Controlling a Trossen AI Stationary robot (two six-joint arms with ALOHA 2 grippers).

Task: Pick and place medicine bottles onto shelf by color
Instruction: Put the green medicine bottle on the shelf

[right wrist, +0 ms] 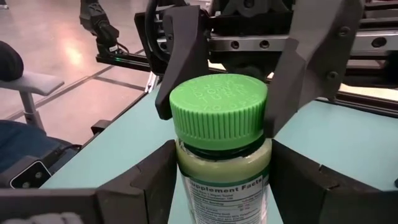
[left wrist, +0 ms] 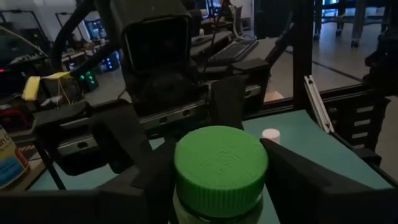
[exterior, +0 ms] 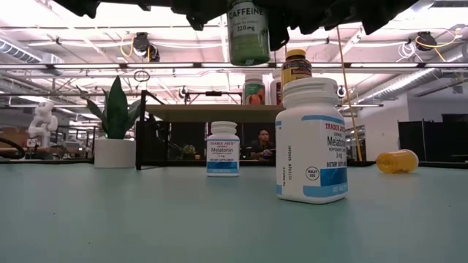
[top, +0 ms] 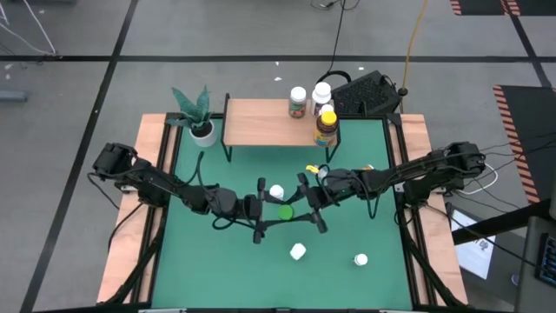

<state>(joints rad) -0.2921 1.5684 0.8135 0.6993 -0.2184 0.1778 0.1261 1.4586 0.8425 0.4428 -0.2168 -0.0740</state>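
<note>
I have both grippers meeting over the middle of the table on one green-capped bottle, lifted clear of the green mat. In the right wrist view, the right gripper has its fingers pressed against the bottle's body just below the cap, clamped on it. The left gripper also has its fingers close on either side of the same cap, but I cannot tell whether they are gripping or merely flanking it; it looks to me like a handover in progress.

Further out, the shelf stands at the far edge of the table, with a small group of bottles at its right end: an amber one with a yellow cap and white-capped ones beside it. A potted plant sits just left of the shelf.

I judge the task partly done. On the mat, three white bottles are left, plus an orange one lying on its side. The green bottle has yet to reach the shelf.
</note>
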